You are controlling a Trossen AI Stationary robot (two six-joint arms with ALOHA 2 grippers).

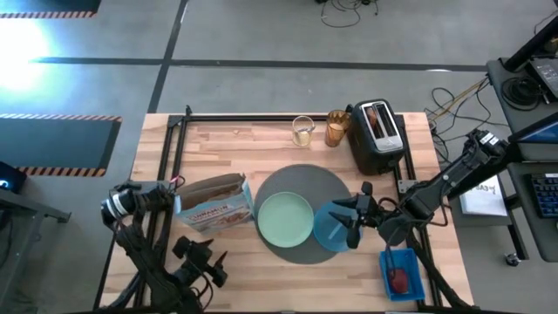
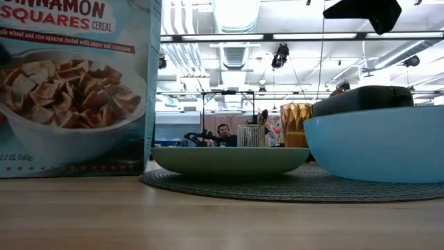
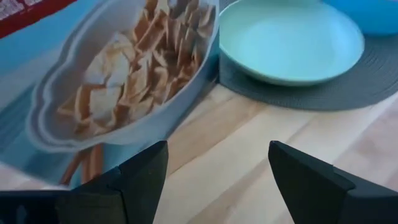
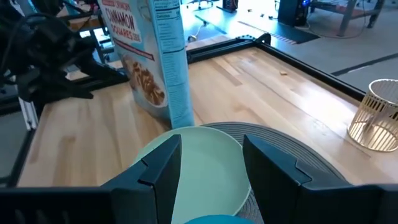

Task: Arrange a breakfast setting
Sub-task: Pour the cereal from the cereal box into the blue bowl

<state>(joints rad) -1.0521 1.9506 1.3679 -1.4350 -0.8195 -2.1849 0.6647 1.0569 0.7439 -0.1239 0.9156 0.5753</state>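
Right tool [image 1: 352, 221]: part open, empty, over the bowl [image 1: 334, 228].
Left tool [image 3: 217, 180]: spread wide, empty, near the cereal box [image 1: 214, 202].
Plate [image 1: 285, 218]: left of the bowl, on the mat [image 1: 301, 185].

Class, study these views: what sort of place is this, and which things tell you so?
Probably a robotics lab or open workshop, not a home kitchen. The wooden table stands on a bare concrete floor with hazard-striped tape, the low view shows exposed ceiling ducts, and loose cables trail beside it.
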